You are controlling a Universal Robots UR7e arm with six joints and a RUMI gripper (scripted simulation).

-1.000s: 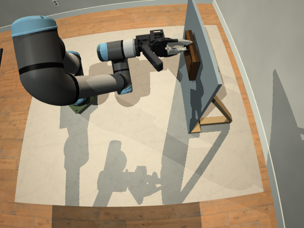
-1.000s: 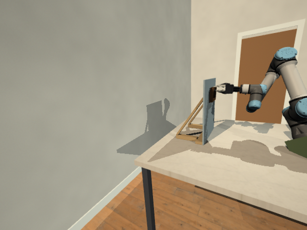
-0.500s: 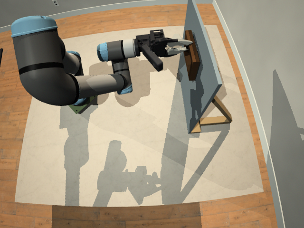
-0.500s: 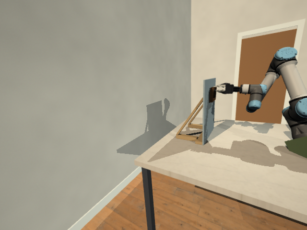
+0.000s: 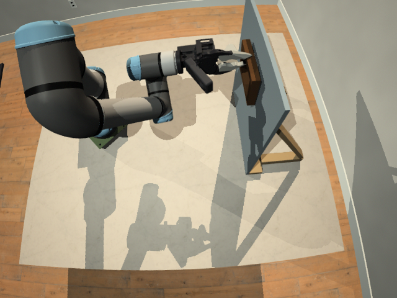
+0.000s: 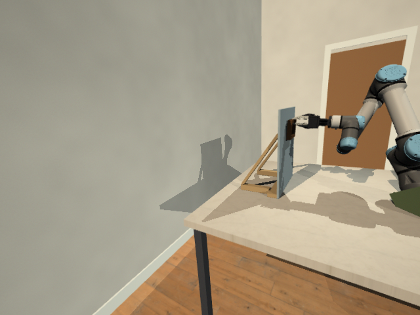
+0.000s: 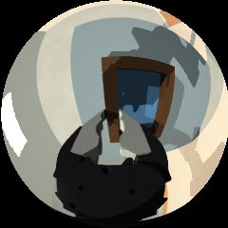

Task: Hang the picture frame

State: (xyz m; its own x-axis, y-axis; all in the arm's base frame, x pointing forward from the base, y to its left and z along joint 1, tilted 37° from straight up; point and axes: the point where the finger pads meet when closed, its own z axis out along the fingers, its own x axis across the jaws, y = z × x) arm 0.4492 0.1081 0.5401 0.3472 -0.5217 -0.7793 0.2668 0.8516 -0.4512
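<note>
A brown wooden picture frame [image 5: 250, 72] with a blue picture lies flat against the upright grey-blue board [image 5: 261, 96]. It also shows in the side view [image 6: 290, 129] and in the wrist view [image 7: 138, 97]. My gripper [image 5: 242, 61] is shut on the frame's rail near one corner, as the wrist view shows [image 7: 113, 128]. The gripper reaches the board from the arm's side [image 6: 295, 122]. The frame looks close to square with the board in the wrist view. The screw is hidden behind the frame.
The board stands on the table on a wooden A-shaped brace [image 5: 281, 150] behind it. The arm's base [image 5: 105, 136] sits on a green plate at the left. A grey wall runs behind the board, and a brown door [image 6: 359, 102] is at the back.
</note>
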